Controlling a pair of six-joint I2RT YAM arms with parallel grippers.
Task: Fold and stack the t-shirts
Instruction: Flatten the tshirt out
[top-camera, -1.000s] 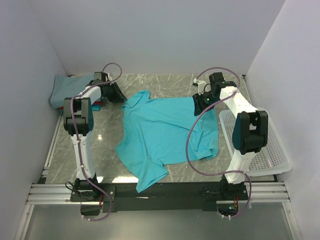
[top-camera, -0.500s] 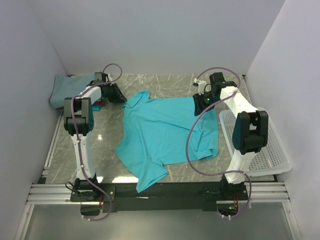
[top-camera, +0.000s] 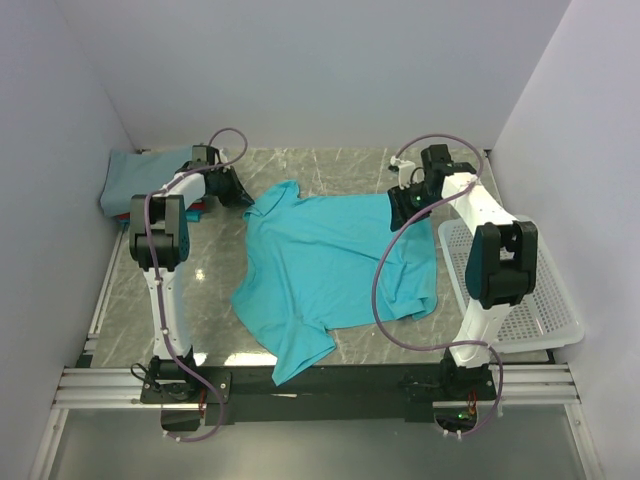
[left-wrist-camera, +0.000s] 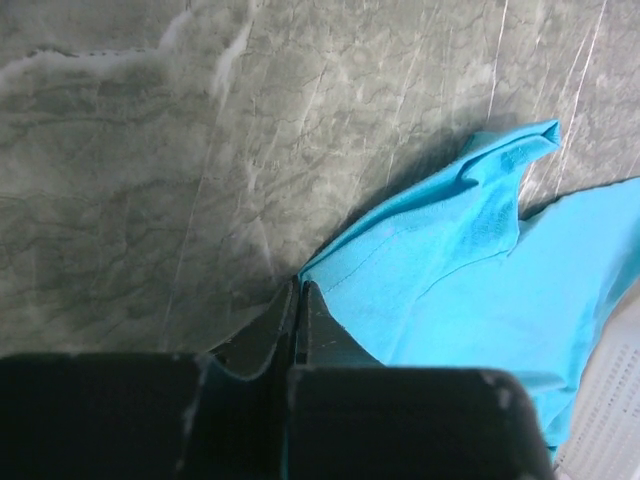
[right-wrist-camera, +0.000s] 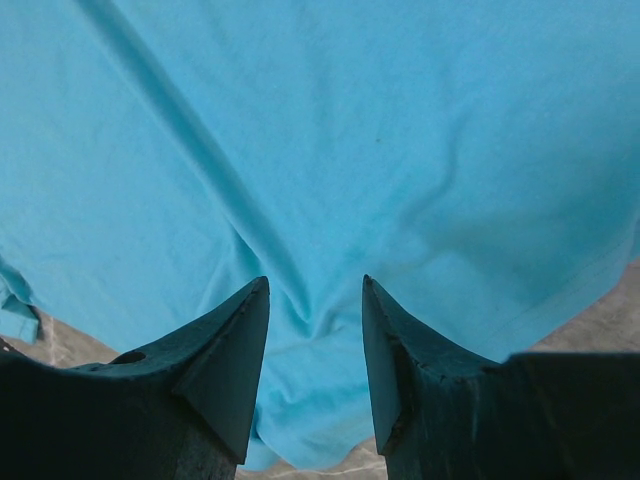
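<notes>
Layout as I logged it:
- Table (top-camera: 210, 290) ctr: spread t-shirt (top-camera: 330, 270).
- Far-L corner: folded t-shirts (top-camera: 130, 180), stacked.
- R edge, just beside the spread one: basket (top-camera: 520, 290).
- L gripper (left-wrist-camera: 300, 285) sat at its far-L tip.
- R gripper (right-wrist-camera: 315, 300) sat over its far-R part.

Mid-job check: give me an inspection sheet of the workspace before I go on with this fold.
Surface: grey marble table, no spills seen.
Job's things: turquoise t-shirt spread out, unfolded and rumpled; folded grey-blue shirt at the far left.
Clutter: white mesh basket at the right edge.
Grippers: left tool shut at the t-shirt's far-left edge, whether cloth is caught cannot be told; right tool open over a crease at the far right.
Cables: left cable loops off the cloth; right cable hangs over the t-shirt.
Surroundings: white walls; nothing else seen.
</notes>
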